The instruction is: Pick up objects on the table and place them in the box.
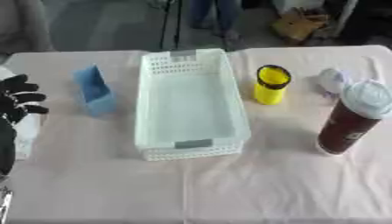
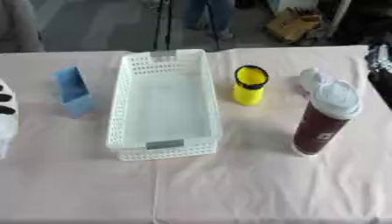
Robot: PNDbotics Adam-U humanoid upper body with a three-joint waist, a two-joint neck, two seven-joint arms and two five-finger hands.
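Box point(image 1: 191, 105): sitting empty mid-tabletop point(image 1: 107, 188), so the picking step is only beginning. Left hand point(image 1: 19, 98): hovering at the left edge, fingers spread and holding nothing, beside a pale object I cannot identify; right hand showing at the right edge. Blue item point(image 1: 95, 91) standing left of the box, yellow cup point(image 1: 271, 84) and brown lidded cup point(image 1: 354, 120) right; the next move is likely calling for the hand to be closing round the blue item.

white basket point(image 1: 157, 109), yellow cup point(image 1: 270, 85), blue box point(image 1: 95, 91), maroon cup point(image 1: 351, 122)
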